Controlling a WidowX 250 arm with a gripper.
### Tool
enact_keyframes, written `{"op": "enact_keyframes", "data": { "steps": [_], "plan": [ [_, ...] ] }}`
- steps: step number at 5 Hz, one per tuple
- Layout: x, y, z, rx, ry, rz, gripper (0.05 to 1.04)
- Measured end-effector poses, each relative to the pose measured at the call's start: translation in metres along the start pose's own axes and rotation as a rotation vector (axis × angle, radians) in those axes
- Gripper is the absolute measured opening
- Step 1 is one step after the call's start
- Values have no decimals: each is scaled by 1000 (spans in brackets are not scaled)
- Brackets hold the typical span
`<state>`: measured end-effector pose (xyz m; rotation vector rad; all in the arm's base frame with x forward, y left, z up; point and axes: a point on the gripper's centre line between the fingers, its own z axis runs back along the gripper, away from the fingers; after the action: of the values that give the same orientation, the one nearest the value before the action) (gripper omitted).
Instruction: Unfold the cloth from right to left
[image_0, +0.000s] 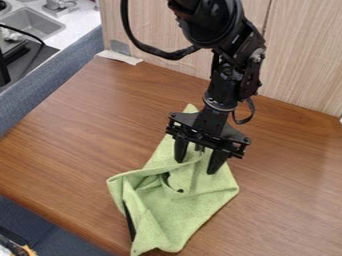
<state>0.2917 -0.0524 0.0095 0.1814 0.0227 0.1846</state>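
Note:
My black gripper (198, 162) hangs over the upper part of the green cloth (194, 200), its two fingers spread apart and pointing down. Between the fingers the fabric shows, rising in a small ridge; whether the fingertips touch it I cannot tell. The cloth lies rumpled on the wooden table, with a folded, raised flap on its left side and a dark gap under that edge. Its narrow upper corner shows behind the gripper.
The brown table (80, 140) spreads on both sides of the cloth. A pale wood panel (300, 60) stands along the back. At the upper left are a grey sink (33, 24) and a white scrap (119, 57) on the table edge.

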Motion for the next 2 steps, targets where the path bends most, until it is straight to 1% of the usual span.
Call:
{"op": "enact_keyframes", "data": {
  "steps": [1, 2],
  "plan": [
    [1, -2, 0, -10, -4, 2, 359],
    [3, 5, -2, -18, 2, 33, 149]
  ]
}}
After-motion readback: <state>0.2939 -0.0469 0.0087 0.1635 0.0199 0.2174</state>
